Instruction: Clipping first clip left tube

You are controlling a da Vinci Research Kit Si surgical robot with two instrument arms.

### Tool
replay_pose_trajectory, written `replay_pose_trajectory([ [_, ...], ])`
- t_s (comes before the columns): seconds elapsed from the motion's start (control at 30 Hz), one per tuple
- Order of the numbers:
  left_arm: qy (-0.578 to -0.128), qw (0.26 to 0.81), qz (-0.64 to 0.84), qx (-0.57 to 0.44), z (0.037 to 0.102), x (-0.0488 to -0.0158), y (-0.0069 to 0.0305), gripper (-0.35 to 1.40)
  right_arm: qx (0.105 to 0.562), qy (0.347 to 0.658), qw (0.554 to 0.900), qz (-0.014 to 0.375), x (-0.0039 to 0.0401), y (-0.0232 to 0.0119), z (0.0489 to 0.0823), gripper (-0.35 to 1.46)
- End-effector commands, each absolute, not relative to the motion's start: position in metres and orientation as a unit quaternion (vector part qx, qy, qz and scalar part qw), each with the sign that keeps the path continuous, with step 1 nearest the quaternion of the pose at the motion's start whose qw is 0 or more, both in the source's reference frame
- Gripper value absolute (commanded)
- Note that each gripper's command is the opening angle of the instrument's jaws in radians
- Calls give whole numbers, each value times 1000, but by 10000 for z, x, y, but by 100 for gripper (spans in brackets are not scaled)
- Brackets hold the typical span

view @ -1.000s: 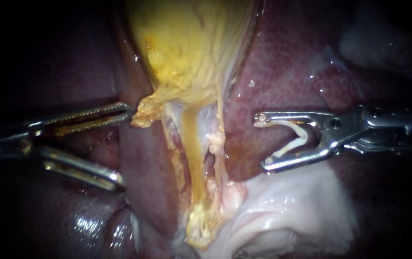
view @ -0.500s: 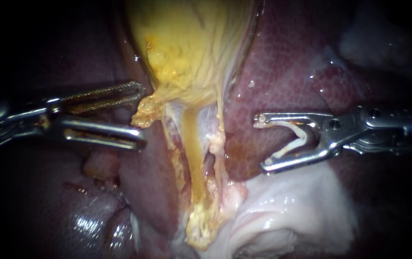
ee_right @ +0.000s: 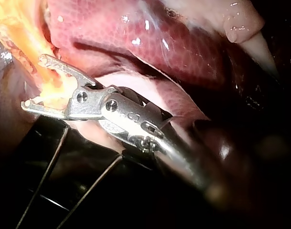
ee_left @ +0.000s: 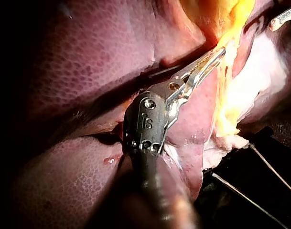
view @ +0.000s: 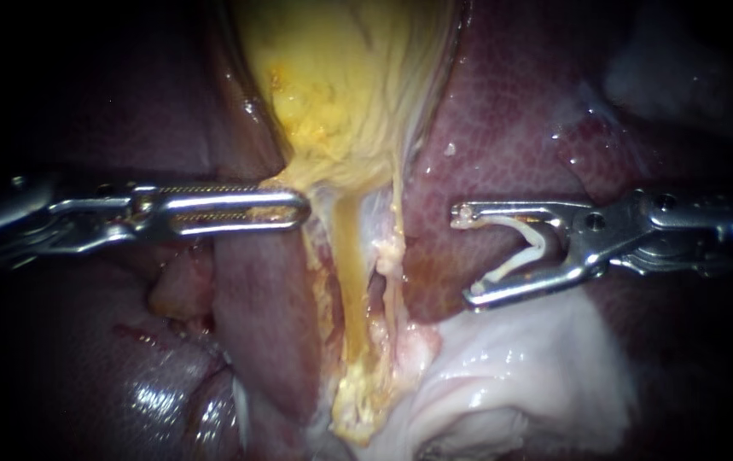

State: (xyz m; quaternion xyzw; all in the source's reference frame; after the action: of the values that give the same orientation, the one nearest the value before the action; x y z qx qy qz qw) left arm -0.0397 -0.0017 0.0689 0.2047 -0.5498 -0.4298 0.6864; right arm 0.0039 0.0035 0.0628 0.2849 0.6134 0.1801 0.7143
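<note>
My left instrument (view: 293, 209) has its jaws clamped together on the yellow fringe at the lower end of the gallbladder (view: 340, 85), just left of the left tube (view: 347, 265), which runs down from there as a yellow strand. My right instrument (view: 467, 256) sits over the liver (view: 503, 128), to the right of that tube and clear of it. Its jaws stand wide with an open white clip (view: 528, 248) seated between them, touching both.
</note>
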Motion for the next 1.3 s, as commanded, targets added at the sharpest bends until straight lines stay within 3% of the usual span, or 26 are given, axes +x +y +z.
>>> replay_pose_trajectory([
  [0.03,-549,686,-430,207,688,-396,-17,-35,285,614,714,180,40,34,628,60],
  [0.27,-542,686,-435,213,673,-393,-18,-35,286,618,713,170,53,17,643,60],
  [0.47,-543,682,-438,218,645,-384,-11,-35,295,624,705,163,83,-12,676,60],
  [1.03,-545,680,-438,219,640,-381,-12,-35,331,595,712,170,132,-59,776,60],
  [1.3,-546,680,-438,218,643,-384,-12,-35,344,592,709,167,146,-64,788,60],
])
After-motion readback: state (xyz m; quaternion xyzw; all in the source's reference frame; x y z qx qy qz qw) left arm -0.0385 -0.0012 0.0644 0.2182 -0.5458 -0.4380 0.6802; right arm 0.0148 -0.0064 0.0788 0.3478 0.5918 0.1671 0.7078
